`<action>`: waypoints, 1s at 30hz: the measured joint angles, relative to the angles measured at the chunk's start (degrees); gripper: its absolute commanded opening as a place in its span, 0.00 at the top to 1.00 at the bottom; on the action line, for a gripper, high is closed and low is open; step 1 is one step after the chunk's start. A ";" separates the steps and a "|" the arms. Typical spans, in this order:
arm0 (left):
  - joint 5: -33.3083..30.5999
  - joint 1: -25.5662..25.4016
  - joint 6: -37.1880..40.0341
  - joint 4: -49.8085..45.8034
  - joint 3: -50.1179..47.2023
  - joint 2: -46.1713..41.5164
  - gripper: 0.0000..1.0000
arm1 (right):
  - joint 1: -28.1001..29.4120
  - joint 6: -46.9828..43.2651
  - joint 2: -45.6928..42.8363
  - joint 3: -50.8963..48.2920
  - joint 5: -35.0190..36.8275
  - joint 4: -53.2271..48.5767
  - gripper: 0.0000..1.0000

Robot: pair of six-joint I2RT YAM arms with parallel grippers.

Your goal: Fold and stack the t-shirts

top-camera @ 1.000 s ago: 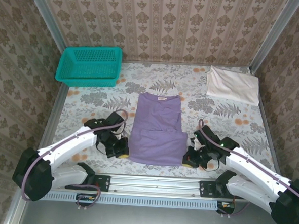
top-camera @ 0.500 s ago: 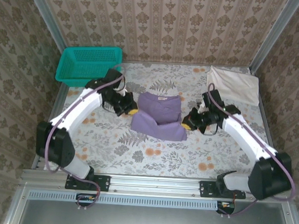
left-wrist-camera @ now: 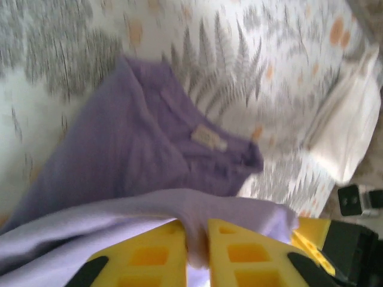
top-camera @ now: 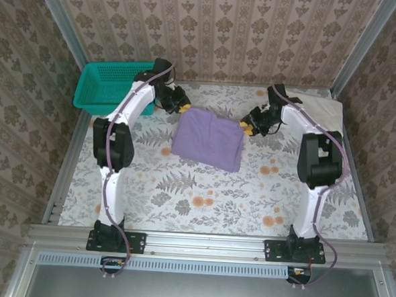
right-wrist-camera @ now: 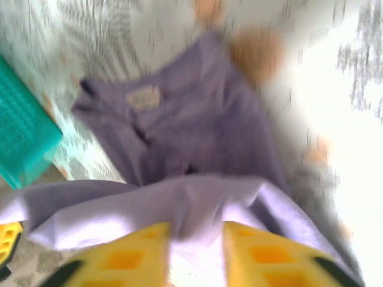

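The lavender t-shirt [top-camera: 208, 139] lies at the table's far middle, its near half drawn over the collar half. My left gripper [top-camera: 180, 108] is shut on the hem's left corner, and my right gripper [top-camera: 245, 127] is shut on the right corner. In the left wrist view, yellow fingers [left-wrist-camera: 149, 257] pinch a fold of lavender cloth [left-wrist-camera: 197, 230] below the collar label [left-wrist-camera: 209, 137]. The right wrist view shows lavender cloth [right-wrist-camera: 197, 206] bunched between its fingers [right-wrist-camera: 122, 260], with the shirt's collar [right-wrist-camera: 143, 98] beyond. The off-white t-shirt [top-camera: 319, 106] lies folded at the far right corner.
A teal mesh basket [top-camera: 108, 84] stands at the far left corner, just behind my left arm. Papered walls close in the table on three sides. The floral tabletop [top-camera: 208, 203] stretches bare towards the near rail.
Both grippers have carried the shirt's near hem from the table's near edge up to the far side, folding the lavender shirt over itself. Both arms now stretch far out.
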 measured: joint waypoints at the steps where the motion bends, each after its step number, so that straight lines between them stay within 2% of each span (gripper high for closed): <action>1: -0.35 0.44 -0.83 0.17 3.52 3.08 0.54 | -0.76 -0.24 2.89 2.84 0.04 -0.31 0.45; 2: -0.63 0.83 -1.53 0.24 6.47 5.70 0.45 | -1.49 -0.37 5.33 5.62 0.28 -1.31 0.43; 6: -2.80 1.33 -2.58 -0.52 10.69 9.68 0.46 | -3.43 -1.99 7.34 10.12 2.05 -4.26 0.43; 9: -4.26 0.13 -2.45 0.04 8.50 7.56 0.53 | -4.15 -4.02 4.35 9.14 2.95 -4.70 0.58; 11: -4.76 -1.55 -1.92 1.29 2.75 3.28 0.59 | -3.50 -5.20 -0.11 4.61 2.99 -3.78 0.74; 14: -5.55 -5.20 -0.52 3.15 -6.38 -3.72 0.62 | -0.59 -4.92 -7.08 -4.52 2.08 -0.42 0.85; 17: -5.51 -9.27 1.51 5.70 -14.19 -8.68 0.65 | 5.05 -2.91 -11.15 -13.35 0.48 5.79 0.88; 22: -5.03 -12.74 5.40 9.79 -25.03 -9.51 0.69 | 13.51 1.33 -8.87 -20.63 -0.61 14.78 0.92; 27: -7.58 -12.35 8.79 13.33 -36.72 -9.49 0.70 | 15.30 3.04 -4.96 -25.88 -0.46 21.68 0.95; 30: -7.76 -12.02 9.18 19.34 -44.37 -14.64 0.70 | 15.04 3.98 -7.34 -31.82 -1.22 28.63 0.95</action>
